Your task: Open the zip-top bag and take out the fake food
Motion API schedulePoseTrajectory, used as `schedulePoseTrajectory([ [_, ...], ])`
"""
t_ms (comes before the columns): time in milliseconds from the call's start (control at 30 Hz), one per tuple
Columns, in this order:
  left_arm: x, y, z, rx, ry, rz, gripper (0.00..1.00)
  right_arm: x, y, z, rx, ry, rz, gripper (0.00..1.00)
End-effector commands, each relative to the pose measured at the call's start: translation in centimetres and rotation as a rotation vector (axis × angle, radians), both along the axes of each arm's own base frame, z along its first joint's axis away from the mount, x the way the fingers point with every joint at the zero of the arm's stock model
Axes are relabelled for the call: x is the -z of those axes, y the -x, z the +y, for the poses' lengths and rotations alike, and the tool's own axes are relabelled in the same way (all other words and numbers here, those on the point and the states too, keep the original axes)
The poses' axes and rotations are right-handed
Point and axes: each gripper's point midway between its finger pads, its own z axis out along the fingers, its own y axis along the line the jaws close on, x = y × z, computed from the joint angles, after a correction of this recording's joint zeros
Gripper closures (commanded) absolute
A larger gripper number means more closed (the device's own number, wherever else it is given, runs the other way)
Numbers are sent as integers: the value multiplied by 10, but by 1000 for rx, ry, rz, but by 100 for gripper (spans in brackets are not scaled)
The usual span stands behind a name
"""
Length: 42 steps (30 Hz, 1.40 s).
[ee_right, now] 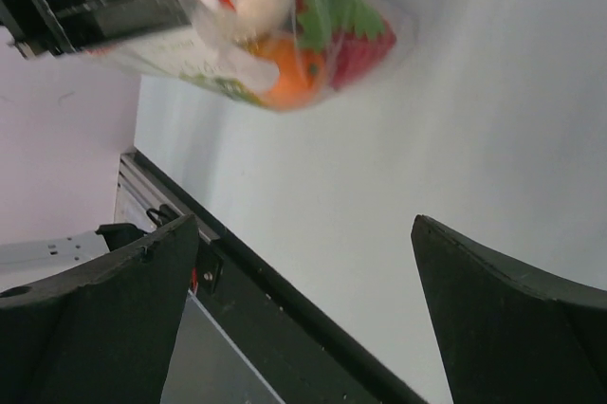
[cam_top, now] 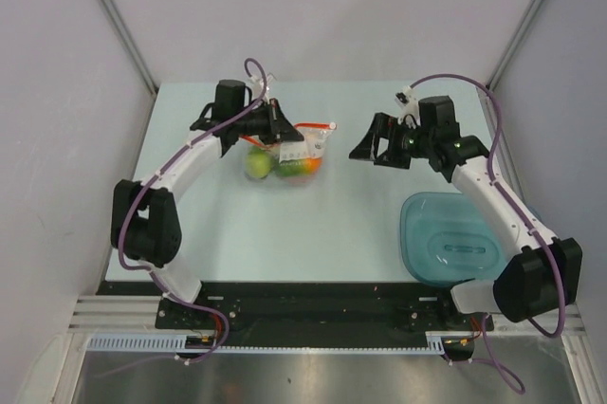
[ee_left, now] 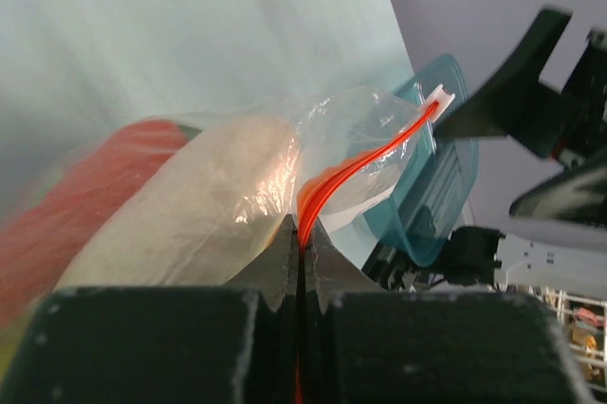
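Left arm (cam_top: 190,157), 9 o'clock, and right arm (cam_top: 493,191), 3 o'clock: white links, black joints, purple cables (cam_top: 446,77). Black left gripper (cam_top: 285,137) and right gripper (cam_top: 366,140).

A pale mint surface (cam_top: 313,233) filled the middle of the overhead view, closed in by plain whitish walls (cam_top: 332,6) with a slanted metal post (cam_top: 114,20) at each back corner. A translucent teal oval tray (cam_top: 427,233) lay flat near the surface's right front corner, with a faint raised marking in its base. In the left wrist view the tray (ee_left: 438,197) showed only in part. A black strip (cam_top: 313,304) ran along the near edge, with a white toothed rail (cam_top: 285,347) and a brushed metal sheet (cam_top: 313,380) below it.
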Motion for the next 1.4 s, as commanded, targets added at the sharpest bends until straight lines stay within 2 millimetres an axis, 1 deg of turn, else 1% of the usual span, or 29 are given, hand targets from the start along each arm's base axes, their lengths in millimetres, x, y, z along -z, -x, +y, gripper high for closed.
schedulePoseTrajectory([
  [0,-28,35,-1,106,39,-77,100,-37,-29,25,-80,-129,-243,1],
  [67,-29,41,-2,121,56,-57,100,-41,-26,30,-123,-160,-292,2],
  [167,-37,50,-6,144,90,-56,100,-38,-23,35,-151,-194,-371,5],
  [200,-39,52,-8,149,102,-55,100,-45,-22,38,-162,-212,-418,5],
  [233,-41,54,-8,152,105,-59,100,-36,-18,40,-173,-219,-408,5],
  [300,-38,60,-9,159,104,-50,100,-38,-14,46,-200,-228,-458,5],
  [333,-36,63,-10,165,104,-48,100,-32,-10,50,-220,-221,-468,5],
  [433,-33,77,-12,185,111,-34,100,-28,-4,60,-259,-231,-478,6],
  [467,-32,84,-12,192,114,-35,100,-22,-3,61,-261,-228,-473,6],
  [500,-31,88,-14,202,115,-35,100,-22,-4,62,-264,-230,-487,7],
  [567,-27,95,-14,207,116,-27,99,-15,-6,65,-260,-235,-460,8],
  [600,-30,98,-14,211,120,-37,98,-15,-5,67,-274,-248,-456,9],
  [667,-28,101,-15,217,121,-39,91,-11,-3,73,-286,-270,-419,15],
  [700,-29,102,-15,217,119,-44,88,-13,-2,75,-298,-285,-415,18],
  [733,-31,101,-15,213,116,-49,79,-13,0,76,-302,-294,-400,21],
  [767,-30,101,-16,213,115,-48,73,-12,1,78,-305,-303,-390,28],
  [833,-31,100,-19,217,107,-73,59,-11,1,79,-303,-316,-364,33],
  [900,-29,101,-24,224,98,-78,53,-9,0,80,-299,-316,-339,34],
  [933,-27,100,-27,230,95,-72,48,-10,-1,80,-297,-318,-330,34],
  [967,-27,100,-30,239,94,-76,46,-7,-2,80,-293,-317,-318,34],
  [1033,-28,99,-38,265,76,-98,40,-11,-4,80,-284,-327,-309,34],
  [1067,-23,98,-40,265,56,-91,38,-8,-6,79,-268,-317,-283,32],
  [1100,-22,100,-45,285,39,-109,37,-9,-14,73,-228,-301,-278,30],
  [1133,-21,94,-49,290,27,-110,37,-13,-19,70,-212,-296,-279,26],
  [1167,-15,96,-50,300,-2,-101,37,-13,-21,65,-194,-289,-260,26],
  [1233,-15,90,-54,303,-55,-139,36,-17,-30,52,-137,-286,-250,23],
  [1267,-6,96,-55,330,-119,-163,36,-18,-31,47,-130,-286,-242,22],
  [1333,1,86,-52,296,-207,-206,38,-23,-36,33,-93,-283,-252,21],
  [1367,9,86,-49,299,-244,-200,40,-19,-36,27,-75,-268,-233,20],
])
